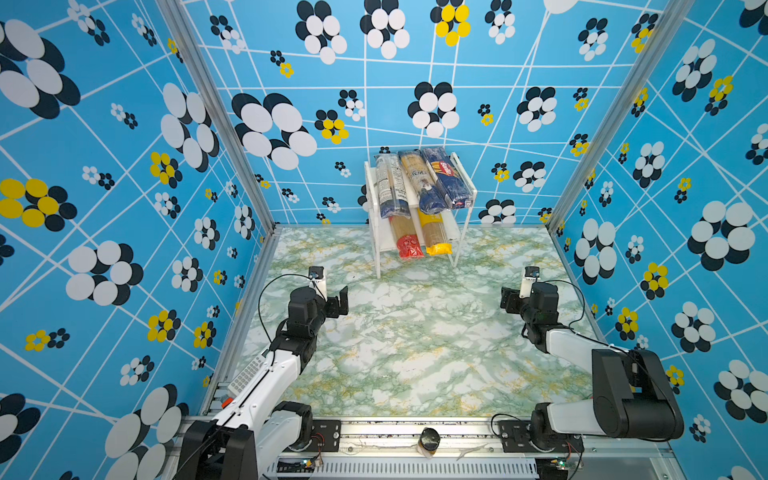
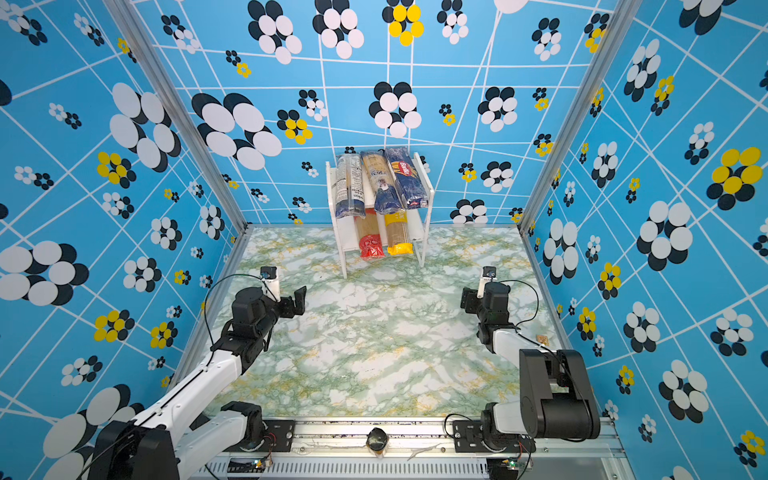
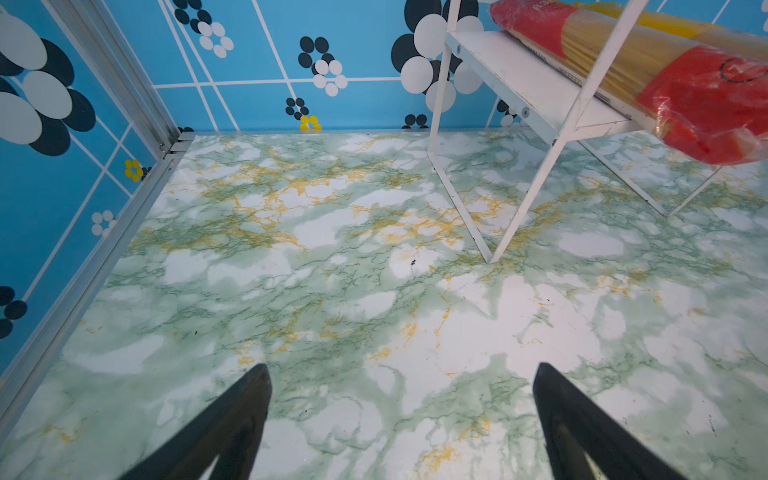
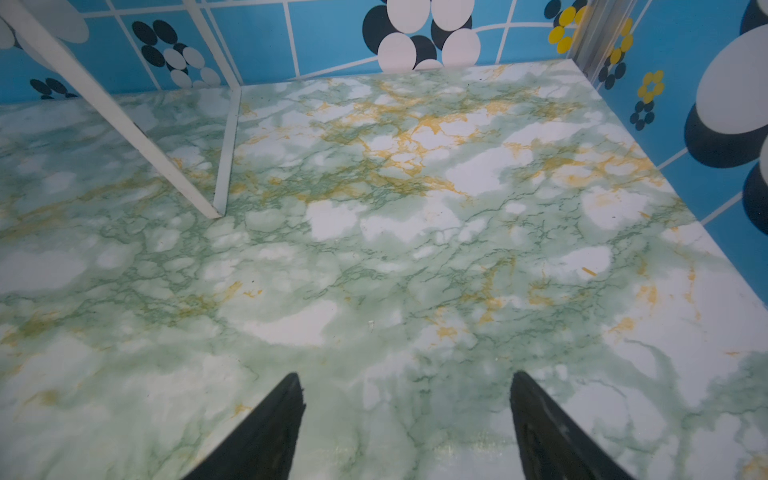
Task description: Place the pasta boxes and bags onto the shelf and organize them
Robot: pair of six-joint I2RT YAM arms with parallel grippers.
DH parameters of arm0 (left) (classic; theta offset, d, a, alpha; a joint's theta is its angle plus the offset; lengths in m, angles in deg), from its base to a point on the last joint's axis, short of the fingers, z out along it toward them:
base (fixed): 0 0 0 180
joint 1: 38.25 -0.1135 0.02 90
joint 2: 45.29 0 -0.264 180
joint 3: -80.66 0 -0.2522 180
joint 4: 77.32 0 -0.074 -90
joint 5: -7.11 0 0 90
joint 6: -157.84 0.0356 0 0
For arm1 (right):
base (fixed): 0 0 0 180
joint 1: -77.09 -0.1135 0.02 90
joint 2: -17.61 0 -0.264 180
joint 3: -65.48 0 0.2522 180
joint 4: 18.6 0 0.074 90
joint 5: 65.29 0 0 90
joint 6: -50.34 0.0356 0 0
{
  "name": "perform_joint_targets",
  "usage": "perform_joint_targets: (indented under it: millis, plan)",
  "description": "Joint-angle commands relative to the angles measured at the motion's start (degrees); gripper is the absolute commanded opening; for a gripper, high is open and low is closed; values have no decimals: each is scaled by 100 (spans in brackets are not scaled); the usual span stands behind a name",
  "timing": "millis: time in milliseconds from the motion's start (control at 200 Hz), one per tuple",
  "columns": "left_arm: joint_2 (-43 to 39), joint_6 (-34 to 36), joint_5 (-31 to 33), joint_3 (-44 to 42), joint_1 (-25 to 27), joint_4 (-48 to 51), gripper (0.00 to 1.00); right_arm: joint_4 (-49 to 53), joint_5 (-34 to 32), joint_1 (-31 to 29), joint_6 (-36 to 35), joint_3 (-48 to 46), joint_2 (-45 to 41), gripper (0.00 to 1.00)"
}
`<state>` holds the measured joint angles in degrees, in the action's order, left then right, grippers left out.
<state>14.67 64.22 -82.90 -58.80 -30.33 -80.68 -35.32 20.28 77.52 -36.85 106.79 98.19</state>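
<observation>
The white two-tier shelf (image 1: 455,232) (image 2: 417,227) stands at the back centre of the marble table. Its top board carries two clear, dark-blue-ended bags (image 1: 388,187) (image 1: 419,183) and a dark-blue Barilla pack (image 1: 449,178) side by side. On the lower board lie a red-ended bag (image 1: 405,239) (image 3: 685,95) and a yellow-ended bag (image 1: 434,232). My left gripper (image 1: 343,301) (image 3: 401,365) hovers open and empty over the table, front-left of the shelf. Front-right of it, my right gripper (image 1: 506,301) (image 4: 405,374) is open and empty too.
A grey calculator (image 1: 248,374) lies at the table's left front edge, partly under the left arm. A small dark-topped jar (image 1: 429,441) sits on the front rail. Blue flowered walls close in the left, back and right sides. The shelf's thin legs (image 4: 124,120) reach the tabletop.
</observation>
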Motion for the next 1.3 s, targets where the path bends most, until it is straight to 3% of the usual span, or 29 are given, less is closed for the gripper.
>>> perform_joint_targets:
  millis: [0, 160, 310, 560, 950, 1215, 1295]
  plan:
    - [254, 83, -66, -203, -164, -737, 99, -918, -386, 28, 141, -189, 182, 81]
    - [563, 117, -147, -310, -266, -1003, 99, -1944, -350, 32, 112, -474, 700, 81]
    - [797, 161, -123, -500, -357, -1496, 99, -2208, -236, 23, 53, -608, 776, 83]
    - [1510, 300, -78, -513, -487, -2002, 99, -2209, -192, 20, 36, -611, 783, 86]
    - [2878, 453, -147, -623, -649, -3826, 99, -2225, -197, 19, 37, -618, 784, 88]
    - [2855, 371, -1, -453, -660, -3426, 99, -2221, -197, 21, 42, -611, 791, 91]
    - [2860, 371, -6, -451, -662, -3438, 99, -2165, -194, 21, 35, -584, 784, 99]
